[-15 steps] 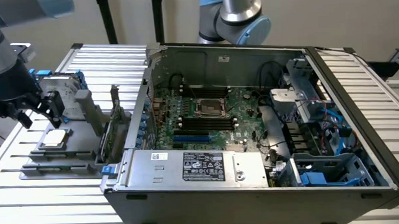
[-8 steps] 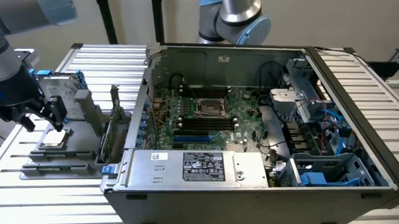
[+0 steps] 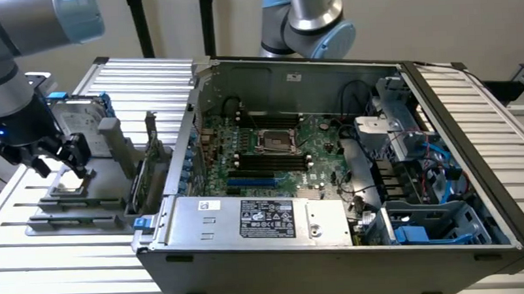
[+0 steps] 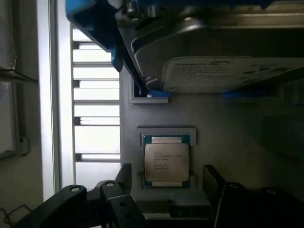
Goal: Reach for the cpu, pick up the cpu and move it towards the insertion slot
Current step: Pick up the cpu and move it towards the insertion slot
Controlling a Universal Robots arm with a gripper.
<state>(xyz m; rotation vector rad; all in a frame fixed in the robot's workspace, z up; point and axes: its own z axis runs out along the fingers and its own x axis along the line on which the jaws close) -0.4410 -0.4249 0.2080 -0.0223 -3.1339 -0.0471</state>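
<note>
Well, claw spread over the cpu, chip lying in its holder

In the exterior view the arm's claw (image 3: 61, 170) hangs at nine o'clock of the open computer case (image 3: 336, 262). It is low over a grey holder (image 3: 81, 205) that stands on the slatted white desk (image 3: 66, 278). Its black fingers (image 4: 111, 202) are apart, one on each side of the cpu (image 4: 166, 161). The wrist view shows a gap between each finger and the chip, so nothing is gripped.

The cpu lies flat in a square recess of the holder, silvery face up with faint print, and green edges show at two of its ends. Just beyond it in the same holder stands a silver hard drive (image 4: 223, 71) with blue clips. In the exterior view the drive sits at about two o'clock of the claw.

The insertion slot (image 3: 275, 141) is well apart from the cpu, inside the case on the green motherboard (image 3: 328, 161), at roughly three o'clock of the claw. It has a shiny frame and a dark centre. Black memory slots (image 3: 267, 161) run along its twelve and six o'clock sides, and a labelled grey power supply (image 3: 256, 219) lies at six o'clock of the motherboard
</note>
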